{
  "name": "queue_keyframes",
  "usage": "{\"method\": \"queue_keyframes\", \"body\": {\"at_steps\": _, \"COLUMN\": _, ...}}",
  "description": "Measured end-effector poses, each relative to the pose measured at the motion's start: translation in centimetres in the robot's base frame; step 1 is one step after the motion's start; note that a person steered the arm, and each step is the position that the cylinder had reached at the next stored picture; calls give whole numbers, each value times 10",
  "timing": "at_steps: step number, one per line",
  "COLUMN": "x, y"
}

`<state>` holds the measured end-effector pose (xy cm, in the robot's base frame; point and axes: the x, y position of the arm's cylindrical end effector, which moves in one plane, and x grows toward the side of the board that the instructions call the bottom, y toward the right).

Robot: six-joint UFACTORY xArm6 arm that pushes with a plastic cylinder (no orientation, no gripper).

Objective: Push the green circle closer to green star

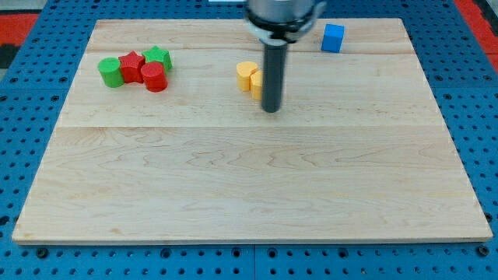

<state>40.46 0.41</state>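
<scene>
The green circle point(110, 71) sits at the board's upper left. The green star point(159, 57) lies to its right, a little higher. A red star point(132, 65) and a red circle point(154, 77) sit between them, all touching in one cluster. My tip point(271, 109) rests on the board near the top centre, far to the right of the green blocks. It stands just right of and below two yellow blocks point(249, 77).
A blue cube point(333, 37) stands near the board's top edge, right of the rod. The wooden board point(249, 179) lies on a blue pegboard surface.
</scene>
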Motion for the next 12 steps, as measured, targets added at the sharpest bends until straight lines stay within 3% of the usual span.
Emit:
{"method": "queue_keyframes", "body": {"at_steps": 3, "x": -17, "y": -221}}
{"method": "queue_keyframes", "body": {"at_steps": 5, "x": -75, "y": -245}}
{"method": "queue_keyframes", "body": {"at_steps": 8, "x": -110, "y": -288}}
{"method": "queue_keyframes", "body": {"at_steps": 9, "x": -127, "y": -282}}
{"method": "queue_keyframes", "body": {"at_steps": 12, "x": -143, "y": -167}}
